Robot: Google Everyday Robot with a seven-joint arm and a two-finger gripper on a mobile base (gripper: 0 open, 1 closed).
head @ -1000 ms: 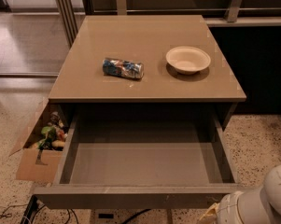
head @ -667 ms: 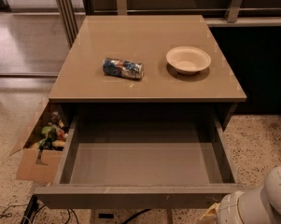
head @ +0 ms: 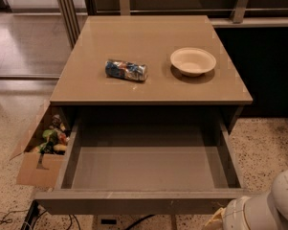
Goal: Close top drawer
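Standing open under the tabletop, the top drawer awaits its push; the gripper, low by the front's right end, clenched or released I cannot tell, likely must press that front inward

Speckled terrazzo floor, warm light

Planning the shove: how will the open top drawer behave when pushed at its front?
The top drawer looks empty, so probably light and easy sliding. The tool sits near its right front corner; an off-centre push might skew it. Its flat rigid front shouldn't flex.
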